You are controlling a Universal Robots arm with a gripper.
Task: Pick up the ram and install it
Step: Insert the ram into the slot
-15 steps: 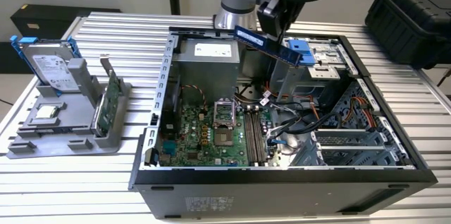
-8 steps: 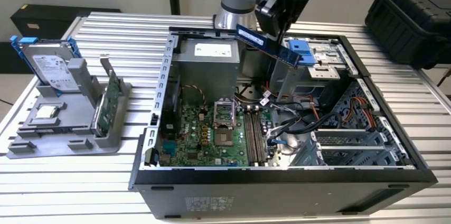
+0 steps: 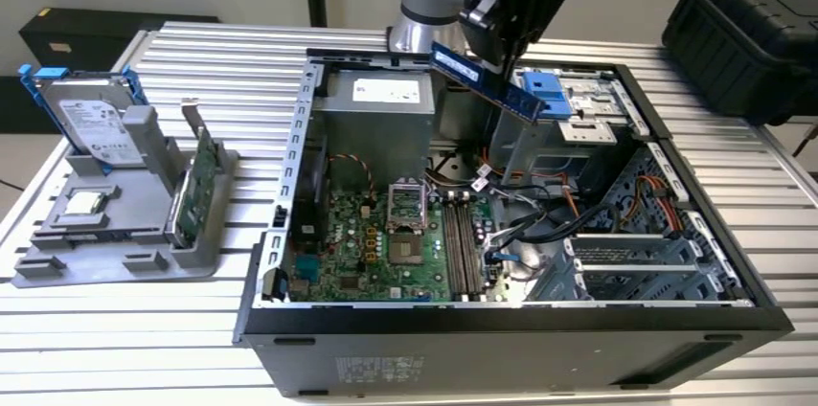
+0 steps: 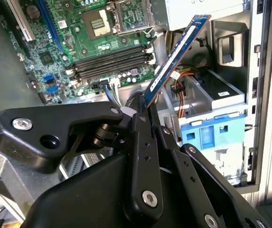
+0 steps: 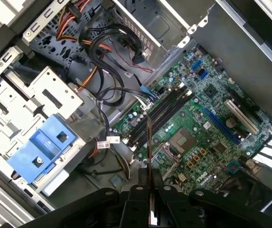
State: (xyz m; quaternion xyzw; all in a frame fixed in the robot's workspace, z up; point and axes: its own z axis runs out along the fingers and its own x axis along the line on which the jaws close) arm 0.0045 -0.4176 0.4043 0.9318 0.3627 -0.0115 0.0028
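The ram [image 3: 484,78] is a thin blue-green stick held tilted in the air above the open computer case [image 3: 275,234], over its back half near the power supply. My gripper [image 3: 496,57] is shut near the middle of it. In the second wrist view the ram [image 4: 173,57] juts out from the gripper [image 4: 143,111] at a slant. In the first wrist view the ram [image 5: 149,142] appears edge-on, rising from the gripper [image 5: 149,176] toward the long black memory slots [image 5: 162,111]. Those memory slots [image 3: 463,243] lie on the green motherboard [image 3: 345,253], well below the stick.
A grey stand [image 3: 77,243] on the exterior view's left holds a silver hard drive [image 3: 92,119] and a green card [image 3: 192,197]. Inside the case are a blue drive caddy [image 3: 543,95], loose cables [image 3: 537,210] and the processor socket [image 3: 406,253]. A black hard case [image 3: 748,28] sits at the back right.
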